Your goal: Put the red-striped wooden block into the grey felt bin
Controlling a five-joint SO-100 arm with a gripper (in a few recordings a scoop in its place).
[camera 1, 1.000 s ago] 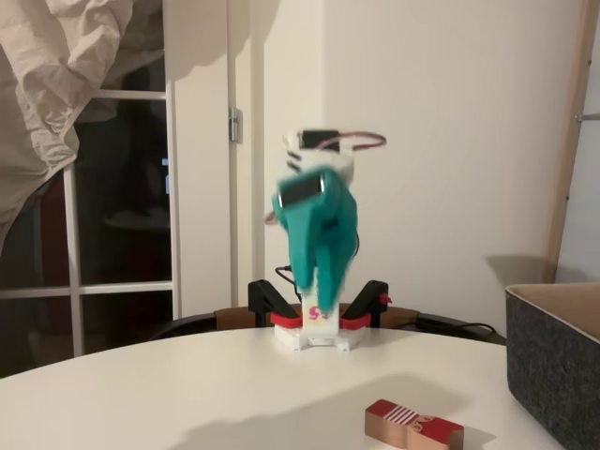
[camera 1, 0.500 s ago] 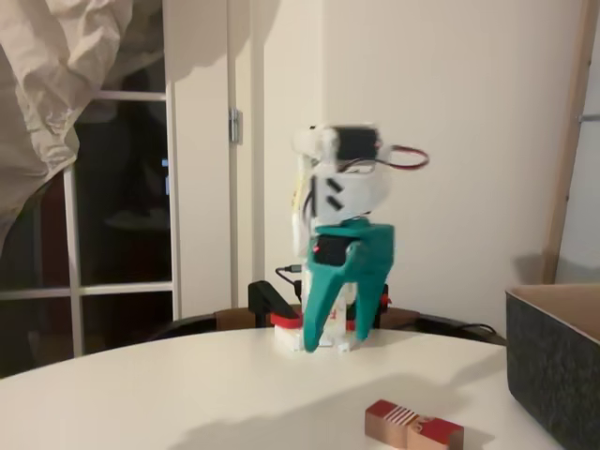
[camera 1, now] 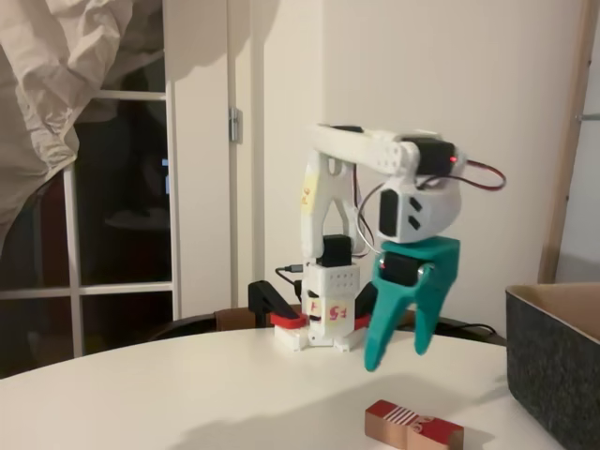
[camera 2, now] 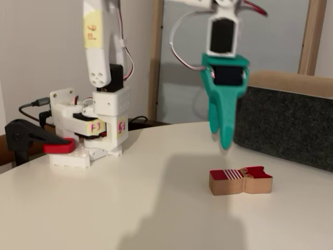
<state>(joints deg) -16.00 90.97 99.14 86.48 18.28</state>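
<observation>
The teal gripper [camera 1: 397,360] hangs open above the red-striped wooden block [camera 2: 240,180], near the grey felt bin [camera 2: 289,122] on the table's [camera 2: 104,208] edge.

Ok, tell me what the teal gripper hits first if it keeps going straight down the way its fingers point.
Most likely the bare white table. The gripper points down with open fingers, tips seemingly just behind the red-striped wooden block; depth is uncertain, so it might clip the block's far edge.

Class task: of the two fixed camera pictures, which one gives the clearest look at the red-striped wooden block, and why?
The fixed view with the red-striped wooden block lying whole on the table, its striped patch and notched side plain. The other fixed view catches the block at the bottom edge, seen more end-on, its lower part cut off.
</observation>
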